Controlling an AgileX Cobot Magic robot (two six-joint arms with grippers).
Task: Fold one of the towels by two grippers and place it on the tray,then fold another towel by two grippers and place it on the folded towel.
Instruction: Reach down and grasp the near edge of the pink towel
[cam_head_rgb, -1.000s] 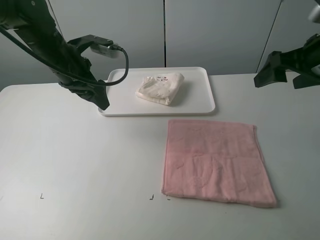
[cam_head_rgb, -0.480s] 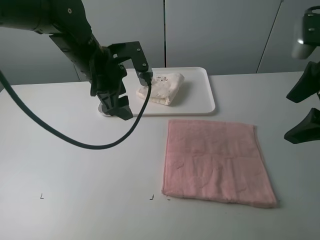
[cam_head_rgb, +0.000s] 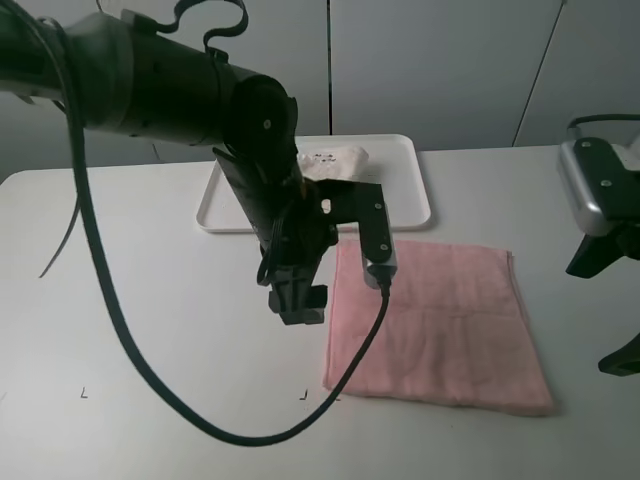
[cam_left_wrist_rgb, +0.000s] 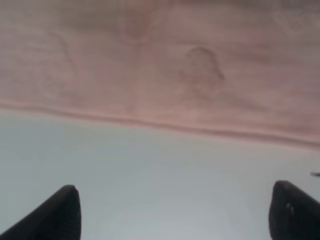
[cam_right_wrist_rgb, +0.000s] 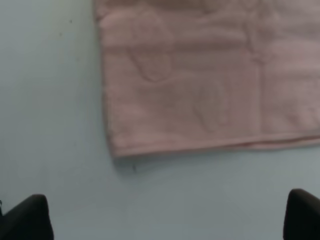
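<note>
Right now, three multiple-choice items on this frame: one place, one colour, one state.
1. Where is the cream towel? A on the tray B on the floor C draped over an arm
2. Colour of the unfolded towel? A blue B pink C green
3. Left gripper? A shut on the unfolded towel B open, empty C shut on the tray
Answers: 1 A, it lies inside the rim; 2 B, pink in every view; 3 B, fingers spread wide over bare table beside the towel's edge.

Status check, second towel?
Open, empty: left gripper, right gripper. Cream folded towel on tray. Flat pink towel ungripped. Nothing in the way.
</note>
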